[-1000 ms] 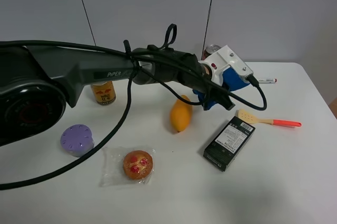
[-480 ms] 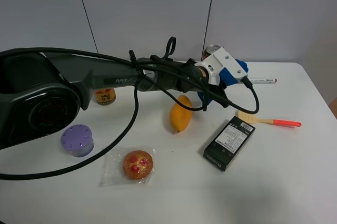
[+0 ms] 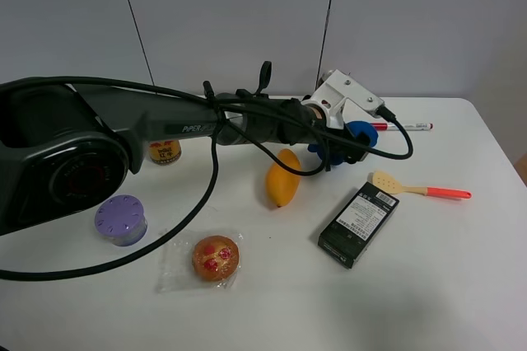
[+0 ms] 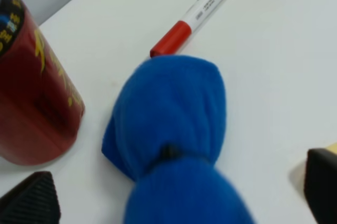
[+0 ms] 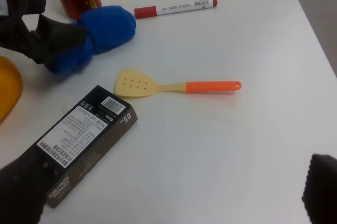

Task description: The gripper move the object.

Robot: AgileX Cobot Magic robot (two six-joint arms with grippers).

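The white table [image 3: 461, 285] carries a blue cloth bundle [image 4: 174, 129] just beside a red can [image 4: 31, 92] and a marker [image 3: 403, 127]. Nearer lie a spatula [image 3: 416, 189], black box [image 3: 358, 223] and mango [image 3: 282, 178]. A wrapped pastry [image 3: 216, 258], purple tub [image 3: 120, 219] and yellow jar [image 3: 165, 152] sit apart.

1. Ext. high cam: raised, in front of the white counter [image 3: 461, 285], tilted down twd the back wall [image 3: 230, 13]. Widest view, most of the top in shot.
2. L wrist cam: v. close, looking down on the blue cloth bundle [image 4: 174, 113], red can [image 4: 31, 87] and red-capped marker [image 4: 210, 8].
3. R wrist cam: further off, angled across the counter. Shows the same bundle, can and marker, smaller.
4. Bundle + marker shared by all three.
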